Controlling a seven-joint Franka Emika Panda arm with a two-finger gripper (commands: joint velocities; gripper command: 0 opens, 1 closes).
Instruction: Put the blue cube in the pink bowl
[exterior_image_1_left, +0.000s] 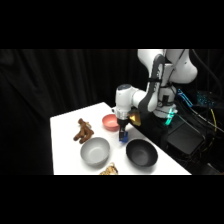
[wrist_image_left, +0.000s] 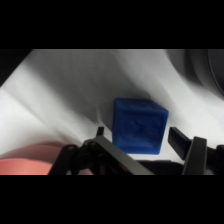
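Nearest the lens, at the bottom edge: tan scrap, cut off, can't tell what. Just behind it, grey bowl. Further left, brown toy, out of the way.

Mid-table: pink bowl, close behind the working spot, so a short carry once the grasp is made. Just beside it, blue cube flat on the table, between pink bowl and black bowl.

Directly over the cube: gripper, lowered from above. Seen from the wrist: gripper spread apart, one finger each side of the cube, a sliver of table showing at the right finger. Looks set to close, nothing clamped yet. Pink rim at lower left.

Judged: grasp step, lift and drop to come.
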